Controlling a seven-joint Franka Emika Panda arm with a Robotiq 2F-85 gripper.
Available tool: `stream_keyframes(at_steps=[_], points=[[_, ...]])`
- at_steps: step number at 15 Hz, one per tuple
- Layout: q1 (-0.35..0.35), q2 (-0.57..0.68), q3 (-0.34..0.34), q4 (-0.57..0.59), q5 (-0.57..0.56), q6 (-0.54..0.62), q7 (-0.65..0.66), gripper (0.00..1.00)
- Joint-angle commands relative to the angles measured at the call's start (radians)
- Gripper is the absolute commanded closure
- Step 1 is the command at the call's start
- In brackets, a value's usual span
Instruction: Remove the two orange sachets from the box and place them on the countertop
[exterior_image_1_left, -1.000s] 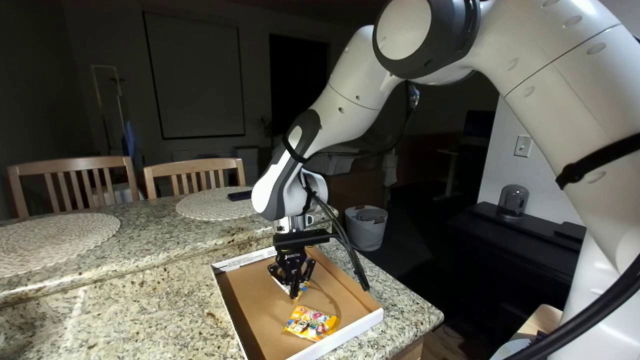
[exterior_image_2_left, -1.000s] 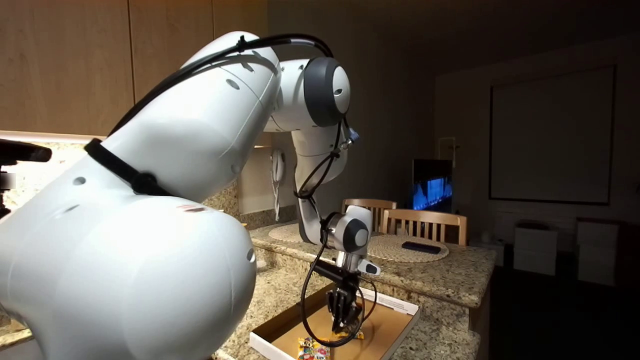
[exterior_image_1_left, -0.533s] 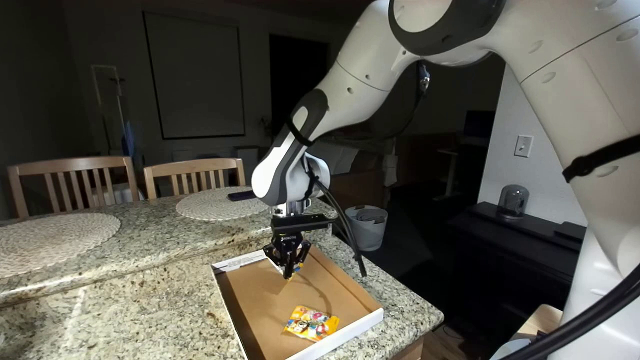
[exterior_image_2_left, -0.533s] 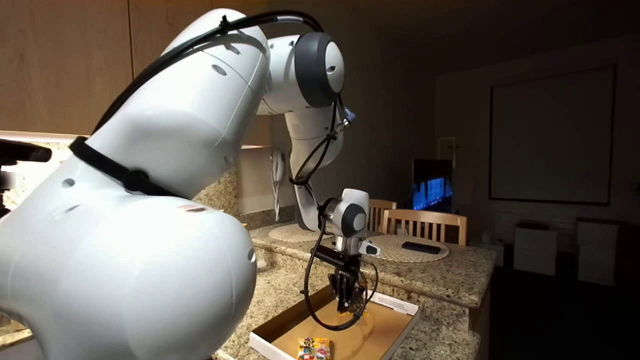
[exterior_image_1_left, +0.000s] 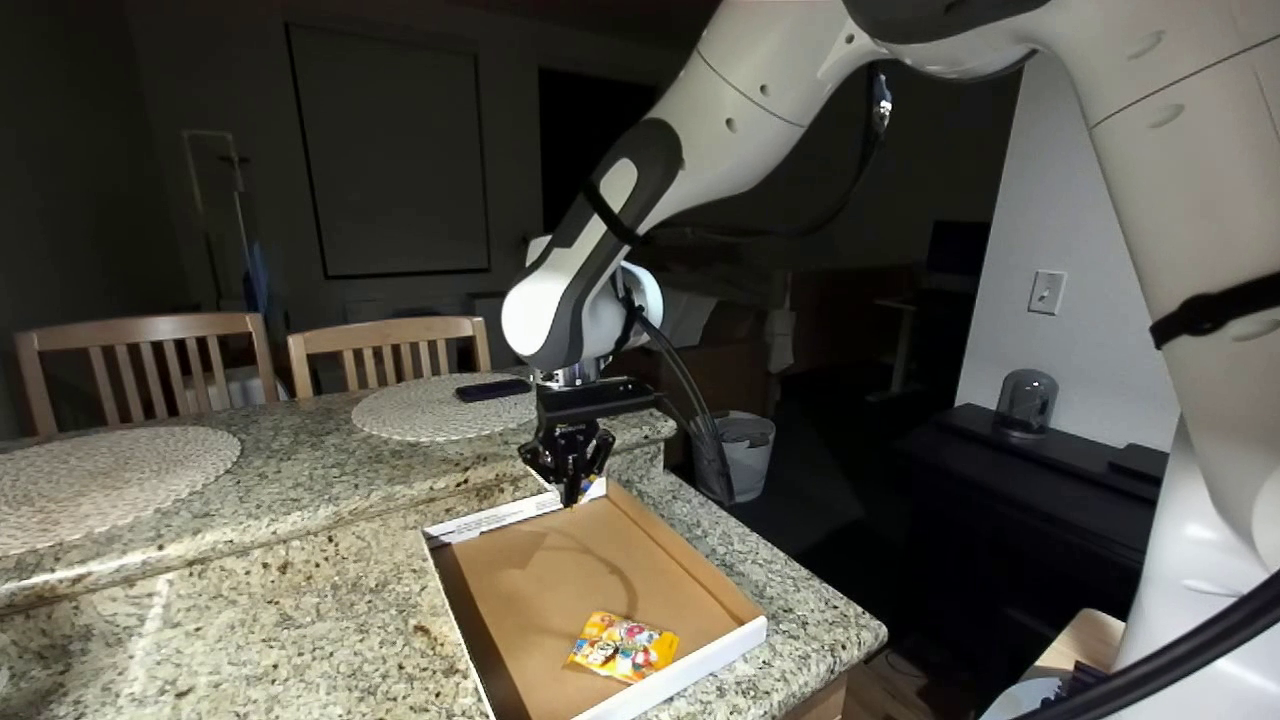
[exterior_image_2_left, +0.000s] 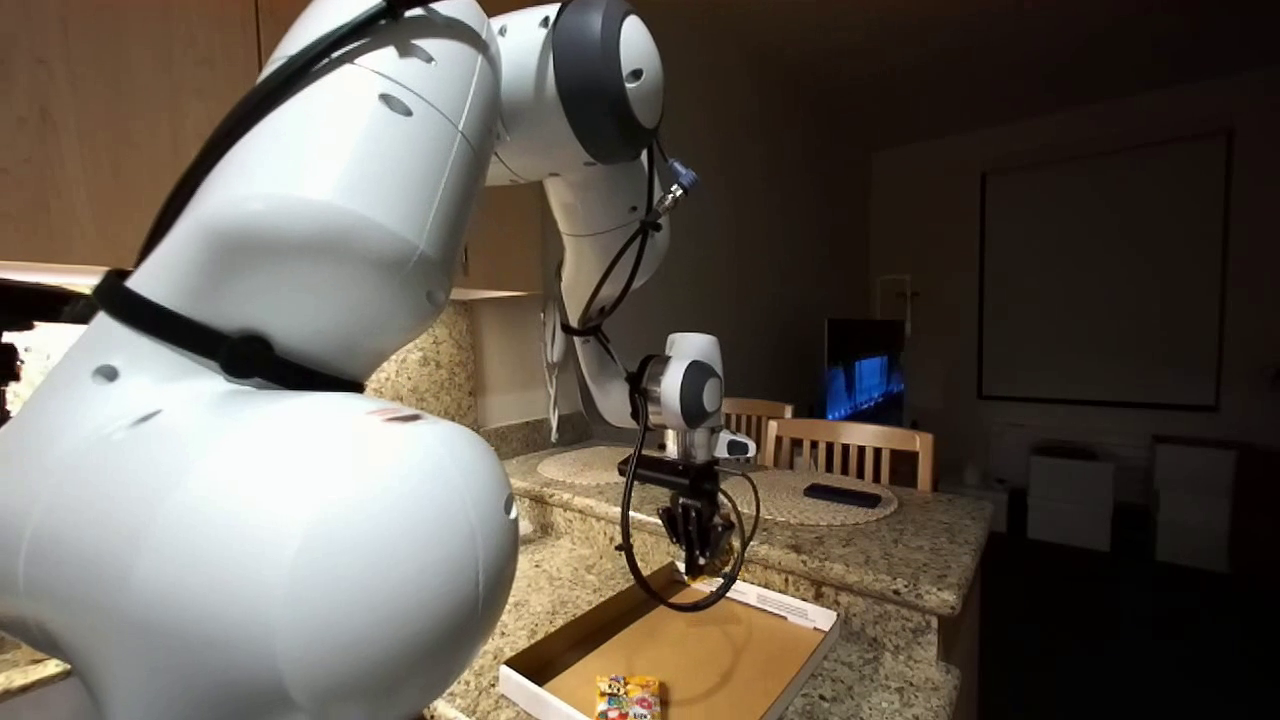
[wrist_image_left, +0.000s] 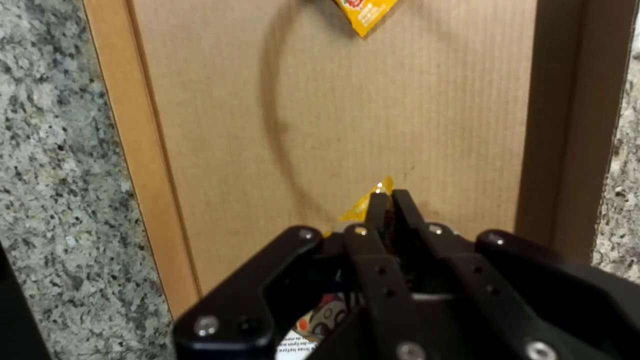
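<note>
Risen since a moment ago, the pincer (wrist_image_left: 389, 195) hangs above the box (exterior_image_1_left: 700, 668), its tips pinched together on one orange packet (wrist_image_left: 359, 211). Another packet (exterior_image_1_left: 625, 648) lies inside the box, near one side wall. The box itself rests on the speckled stone worktop (exterior_image_1_left: 260, 640).

The far wall (exterior_image_2_left: 930, 250) lies dim in both exterior views; in an exterior view, glare whitens the arm (exterior_image_2_left: 230, 500) at 8 o'clock. In the wrist view, a soft curved shadow (wrist_image_left: 270, 95) crosses the box (wrist_image_left: 400, 110) near 11 o'clock.
</note>
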Motion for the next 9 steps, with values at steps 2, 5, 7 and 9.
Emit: stream_keyframes(at_steps=[2,5,7,9], points=[[-0.008,-0.062,0.015,0.015,-0.031,-0.164,-0.007,0.93],[0.01,-0.051,0.038,0.07,-0.055,-0.306,-0.006,0.93],[0.034,-0.035,0.058,0.111,-0.092,-0.388,0.005,0.94],[0.061,-0.013,0.081,0.153,-0.13,-0.451,0.001,0.94]])
